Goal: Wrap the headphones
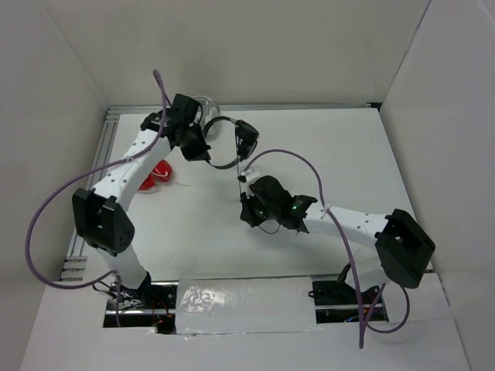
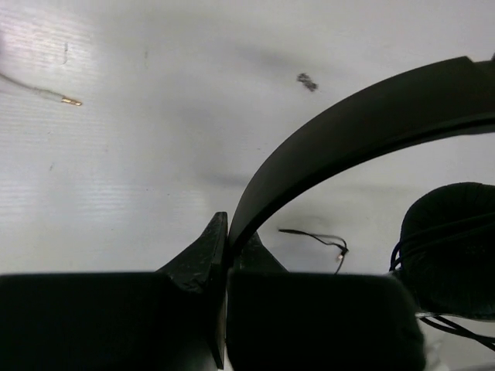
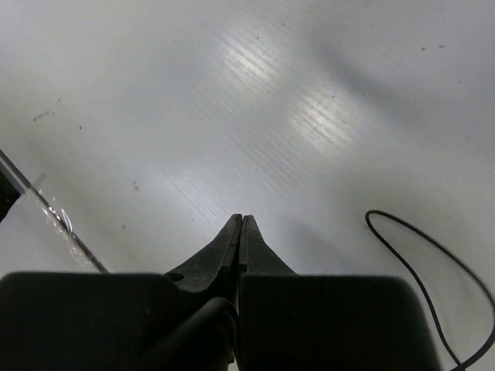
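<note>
Top external view: the headphones point(image 1: 232, 143) are held up over the far middle of the table point(image 1: 348, 154); everything below is placed from them.
Step in hand: I judge the wrapping has begun, one arm steadying the band while the other carries the cable point(image 1: 241, 182).
Left gripper point(image 1: 203, 151): at the left of the headphones, clamped on the headband point(image 2: 348, 131); its arm reaches far and bends down.
Right gripper point(image 1: 246, 202): near side of the headphones, jaws pressed together; the thin cable seems pinched between them, though the right wrist view shows no cable at the tips.
Right arm pose: low, elbow bent, wrist turned toward the headphones.
Earcup point(image 2: 452, 247): hangs right of the left gripper, cable crossing it.
Next move: probably lead the cable around the headband, keeping it taut.
</note>
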Controlling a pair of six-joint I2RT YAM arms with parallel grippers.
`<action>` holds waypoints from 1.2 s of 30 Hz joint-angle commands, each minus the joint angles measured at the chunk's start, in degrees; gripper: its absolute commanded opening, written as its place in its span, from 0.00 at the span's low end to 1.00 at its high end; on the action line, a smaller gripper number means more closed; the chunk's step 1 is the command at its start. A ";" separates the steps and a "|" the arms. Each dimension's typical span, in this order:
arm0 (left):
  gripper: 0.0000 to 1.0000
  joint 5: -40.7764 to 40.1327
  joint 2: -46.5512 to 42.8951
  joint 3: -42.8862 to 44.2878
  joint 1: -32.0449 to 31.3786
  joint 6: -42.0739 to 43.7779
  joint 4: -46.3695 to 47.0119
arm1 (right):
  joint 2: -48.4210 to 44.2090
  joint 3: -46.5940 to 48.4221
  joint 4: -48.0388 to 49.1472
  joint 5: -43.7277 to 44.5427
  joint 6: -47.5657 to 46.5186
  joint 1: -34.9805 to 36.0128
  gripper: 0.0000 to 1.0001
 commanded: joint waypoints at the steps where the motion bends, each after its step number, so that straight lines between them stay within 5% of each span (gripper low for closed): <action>1: 0.00 10.27 -9.27 -3.63 1.72 2.99 11.44 | -4.69 -4.12 10.03 4.19 2.36 0.77 0.00; 8: 0.00 18.10 -19.05 -8.56 3.21 7.12 14.55 | -8.30 -10.19 16.18 12.03 3.50 -0.02 0.00; 17: 0.00 25.14 -29.34 -12.43 4.53 7.66 17.10 | -10.68 -17.49 26.47 1.05 0.53 -8.28 0.00; 25: 0.00 28.12 -34.52 -14.54 4.71 8.09 18.05 | -10.85 -17.93 27.88 -0.27 -2.21 -9.51 0.00; 36: 0.00 37.63 -39.63 -18.58 4.89 8.97 21.50 | -2.42 -14.59 30.52 -7.92 -4.58 -21.02 0.00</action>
